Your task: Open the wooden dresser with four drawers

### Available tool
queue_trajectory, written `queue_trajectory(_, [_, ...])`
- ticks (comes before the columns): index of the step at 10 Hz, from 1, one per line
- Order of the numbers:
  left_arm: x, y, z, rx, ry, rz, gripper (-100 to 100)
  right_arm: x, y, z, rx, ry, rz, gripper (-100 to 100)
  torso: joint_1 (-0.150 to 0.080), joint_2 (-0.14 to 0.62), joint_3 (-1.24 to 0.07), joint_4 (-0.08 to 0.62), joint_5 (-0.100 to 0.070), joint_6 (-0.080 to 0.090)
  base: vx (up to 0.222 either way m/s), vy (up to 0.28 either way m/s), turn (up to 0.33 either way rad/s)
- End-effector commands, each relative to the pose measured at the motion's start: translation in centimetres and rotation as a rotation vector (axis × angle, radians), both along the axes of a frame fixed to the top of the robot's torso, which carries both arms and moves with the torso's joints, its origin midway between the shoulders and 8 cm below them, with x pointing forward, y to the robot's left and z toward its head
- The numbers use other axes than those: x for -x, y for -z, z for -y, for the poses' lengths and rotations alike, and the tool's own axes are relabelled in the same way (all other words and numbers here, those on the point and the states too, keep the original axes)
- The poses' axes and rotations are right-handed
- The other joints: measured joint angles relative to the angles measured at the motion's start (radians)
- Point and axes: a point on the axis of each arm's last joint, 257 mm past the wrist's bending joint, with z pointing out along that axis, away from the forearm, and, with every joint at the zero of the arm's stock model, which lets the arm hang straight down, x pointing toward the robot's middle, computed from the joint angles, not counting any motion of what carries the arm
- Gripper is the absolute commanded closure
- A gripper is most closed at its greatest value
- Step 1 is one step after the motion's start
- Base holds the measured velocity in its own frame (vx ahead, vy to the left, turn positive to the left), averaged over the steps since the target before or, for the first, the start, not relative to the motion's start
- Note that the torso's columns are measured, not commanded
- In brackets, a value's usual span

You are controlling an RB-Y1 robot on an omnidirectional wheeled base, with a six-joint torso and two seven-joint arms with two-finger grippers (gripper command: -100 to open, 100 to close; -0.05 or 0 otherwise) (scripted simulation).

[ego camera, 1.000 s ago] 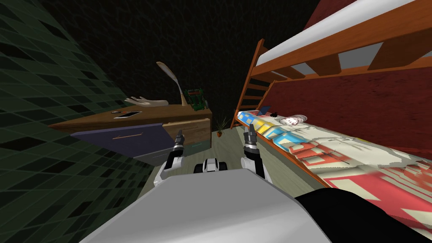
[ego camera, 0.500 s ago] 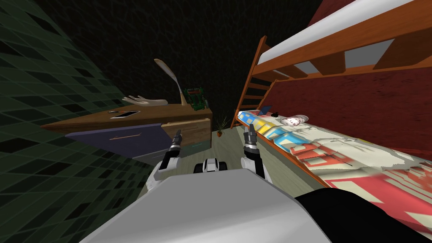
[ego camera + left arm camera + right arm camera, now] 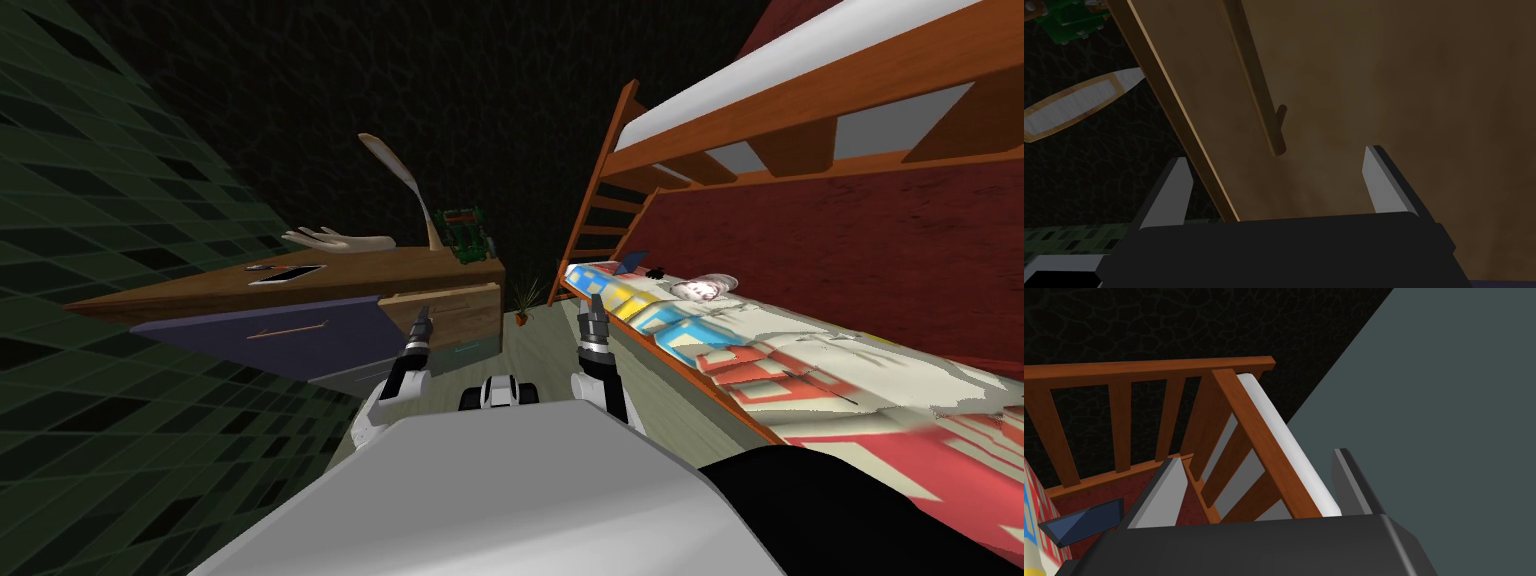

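The left gripper (image 3: 1275,155) and right gripper (image 3: 1256,455) look alike. Each has a dark, boxy body with bevelled edges and two thin, light grey, blade-shaped fingers (image 3: 1174,192) with darker sides. Behind each comes a dark wrist banded in grey, then the white, rounded left forearm (image 3: 385,408) and right forearm (image 3: 582,383).

Straight ahead of the left gripper (image 3: 1276,160), the brown drawer front (image 3: 1399,90) of the dresser (image 3: 300,278) blocks the way. Its rod handle (image 3: 1256,85) ends just ahead, between the spread fingers, and the gap behind the rod looks narrow, though that is hard to judge. The right gripper (image 3: 596,312) has the bunk bed (image 3: 760,350) close on its outer side and free floor (image 3: 540,350) on its inner side.
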Motion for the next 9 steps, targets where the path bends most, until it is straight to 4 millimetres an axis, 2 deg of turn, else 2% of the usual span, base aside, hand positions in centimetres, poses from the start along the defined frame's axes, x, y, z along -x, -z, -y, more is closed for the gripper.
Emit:
queue_trajectory(1, [0.1,0.3,0.9,0.063,-0.017,0.009,-100,0.0,0.0,0.0,0.0,0.0,0.0,0,0.0,0.001,0.001,0.0,0.0,0.0,0.0,0.0,0.0])
queue_trajectory(4, [0.1,0.7,2.0,0.135,-0.037,0.018,-100,0.0,0.0,0.0,0.0,0.0,0.0,0,0.001,-0.002,-0.001,0.0,0.0,0.0,0.0,0.0,0.0])
queue_trajectory(7, [0.0,-0.5,1.7,0.124,-0.037,0.018,-100,0.0,0.0,0.0,0.0,0.0,0.0,0,0.002,-0.005,-0.003,-0.001,0.0,0.0,0.053,0.017,-0.01])
queue_trajectory(8, [0.1,-0.2,1.7,0.124,-0.036,0.019,-100,0.0,0.0,0.0,0.0,0.0,0.0,0,0.002,-0.006,-0.004,-0.002,0.001,0.0,0.048,0.017,-0.003])
queue_trajectory(9, [0.1,0.5,1.9,0.124,-0.034,0.017,100,0.0,0.0,0.0,0.0,0.0,0.0,0,0.001,-0.002,-0.002,-0.001,0.0,0.0,-0.055,-0.013,0.021])
